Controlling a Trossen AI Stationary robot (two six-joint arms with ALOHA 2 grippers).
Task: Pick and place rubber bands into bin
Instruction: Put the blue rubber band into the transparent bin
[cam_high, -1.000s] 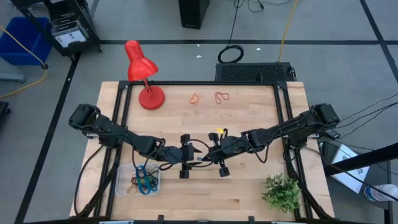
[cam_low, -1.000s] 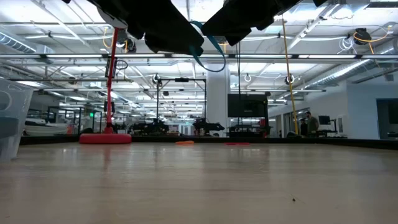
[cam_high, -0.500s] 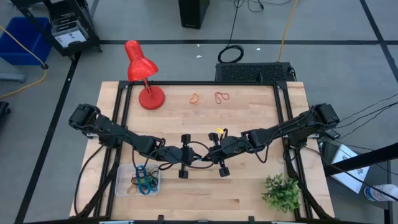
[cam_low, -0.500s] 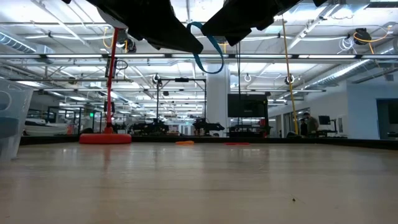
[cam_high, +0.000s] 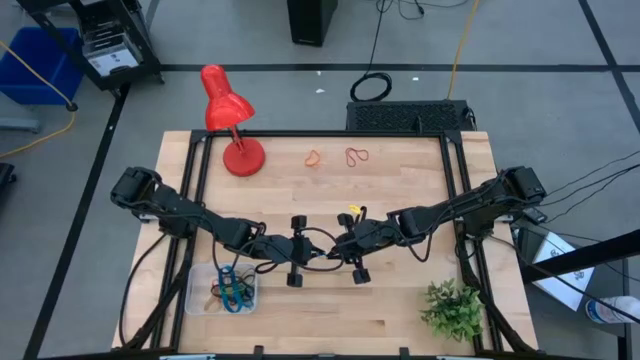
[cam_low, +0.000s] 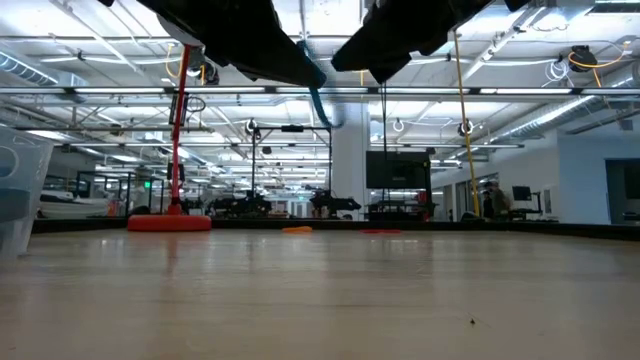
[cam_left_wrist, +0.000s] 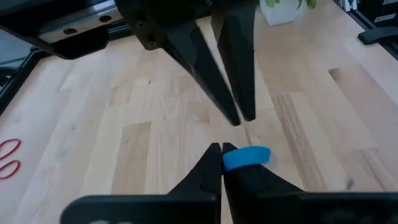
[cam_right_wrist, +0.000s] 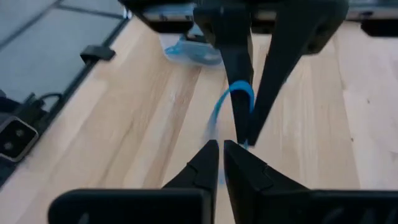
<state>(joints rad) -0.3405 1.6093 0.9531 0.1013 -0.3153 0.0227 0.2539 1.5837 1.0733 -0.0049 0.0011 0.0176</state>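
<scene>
**Blue band passes from one arm to the other above mid-table**

Both arms meet over the middle of the wooden table (cam_high: 400, 310), tip to tip and well above the boards. The left gripper (cam_left_wrist: 222, 149) has its fingers pressed together on a blue rubber band (cam_left_wrist: 246, 156), which sticks out beside the tips as a short flat loop. From the right wrist, that same band curls down beside the left arm's fingers. The right gripper (cam_right_wrist: 221, 145) points straight at it with its fingers nearly together; they show only a narrow gap, and I cannot tell whether they have hold of the band or are clear of it.

The pose reads as a handover. The clear bin (cam_high: 196, 283) sits at the near left corner, under the left arm's reach, and already holds several coloured bands. Giving the band to the left arm probably saves the right arm a long reach across.

Two more bands, an orange one (cam_high: 314, 158) and a red one (cam_high: 357, 156), lie on the far side of the table, right of the red lamp (cam_high: 226, 118). A small green plant (cam_high: 452, 308) stands at the near right corner.
</scene>
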